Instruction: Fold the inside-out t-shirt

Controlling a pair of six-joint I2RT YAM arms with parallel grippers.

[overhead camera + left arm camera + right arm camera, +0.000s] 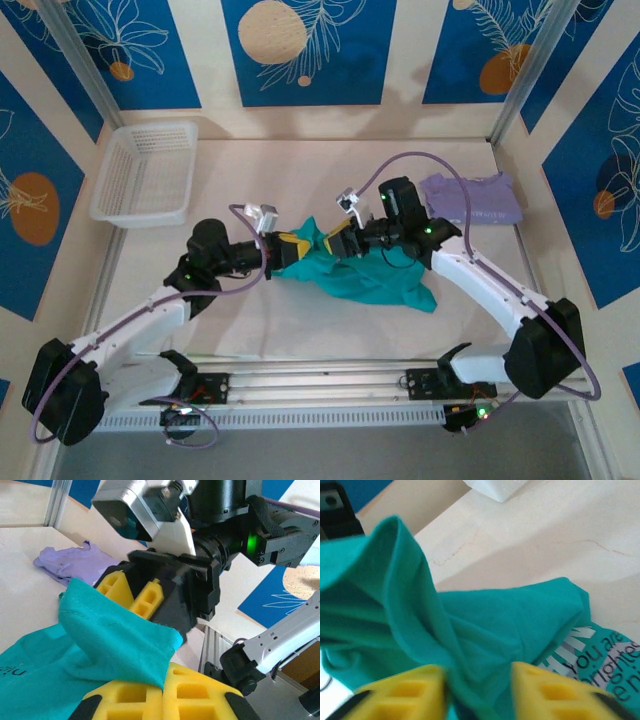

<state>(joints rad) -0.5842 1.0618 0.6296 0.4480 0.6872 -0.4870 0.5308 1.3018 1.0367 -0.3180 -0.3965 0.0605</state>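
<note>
basket [150,127] sits far left at the back, well apart from the action. next over, the left gripper [295,248] is clamped shut on the t-shirt [375,278]. in its wrist view a hemmed edge runs right into the seam between the yellow fingers [125,697]. the tee itself lies crumpled mid-table between the two arms, with its left end lifted into a peak where the grippers meet and the rest trailing off toward the near right.

the right gripper [338,243] faces the left one, just beside it on the same raised bit. its jaws stand narrow with a ridge of cloth between them (can't tell if it's actually pinched or just sitting in the gap). some dark lettering shows on the cloth below it. the lavender shirt [472,198] is back right, apart from all this.

handling-wise, i'd guess it's light, floppy and a bit clingy. it won't hold a shape, so grabbing mid-panel just makes a bunch. a hem, sleeve edge or shoulder seam looks like the better hold, with the two grips spread apart so it hangs flat.
</note>
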